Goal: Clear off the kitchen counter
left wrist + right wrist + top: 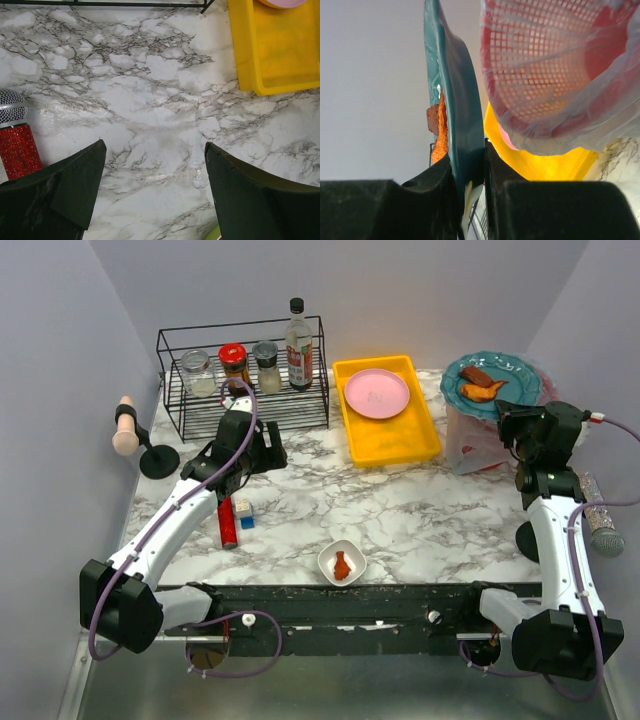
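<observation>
Far left: a peach-coloured handle (125,427) on a black stand, at the edge of the kitchen counter (420,510), which fills the floor of the enclosure from the arms' bases to the back wall; behind it, a wire rack (300,405) holding jars and a bottle. The left gripper (264,452) hovers in front of the rack; in the wrist view its fingers (65,195) stand wide apart with only bare marble between them. Just beside it lies a red glitter microphone (229,522), with a small blue and white block (245,515) next to it; near the front edge, a small white dish (342,562) of red food. Centre back: a yellow tray (400,445) carrying a pink plate (376,393). Right: a teal plate (510,370) with food pieces, raised above a red mesh basket (475,445) wrapped in clear plastic; the right gripper (512,420) is clamped on that plate's rim, one finger on each face. Far right, a silver microphone (600,515) beside the right arm.
</observation>
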### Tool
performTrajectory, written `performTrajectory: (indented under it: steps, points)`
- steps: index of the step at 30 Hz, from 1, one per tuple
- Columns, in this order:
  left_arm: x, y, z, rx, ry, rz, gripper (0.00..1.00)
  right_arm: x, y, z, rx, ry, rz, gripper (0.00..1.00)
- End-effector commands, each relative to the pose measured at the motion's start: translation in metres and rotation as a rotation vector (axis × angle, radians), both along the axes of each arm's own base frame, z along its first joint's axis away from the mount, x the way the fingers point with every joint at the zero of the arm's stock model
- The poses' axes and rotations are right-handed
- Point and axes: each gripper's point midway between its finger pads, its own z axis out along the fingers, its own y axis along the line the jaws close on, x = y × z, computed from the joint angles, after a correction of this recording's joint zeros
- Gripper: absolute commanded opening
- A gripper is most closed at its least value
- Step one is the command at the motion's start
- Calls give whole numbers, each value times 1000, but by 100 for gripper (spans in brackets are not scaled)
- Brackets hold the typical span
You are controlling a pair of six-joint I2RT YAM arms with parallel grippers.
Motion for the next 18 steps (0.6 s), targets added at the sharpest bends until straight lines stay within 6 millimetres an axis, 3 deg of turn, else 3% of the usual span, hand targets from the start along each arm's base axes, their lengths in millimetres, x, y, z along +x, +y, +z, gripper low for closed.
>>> performTrajectory:
  steps: [1, 11, 18]
  points:
    - [3, -4, 0, 2, -9, -32, 91, -4, -30, 86, -80, -246, -149, 1]
    - [4, -4, -4, 19, -3, -47, 91, -10, -75, 75, -160, -197, -352, 1]
    - [4, -5, -8, 29, 6, -60, 91, -12, -99, 79, -246, -165, -455, 1]
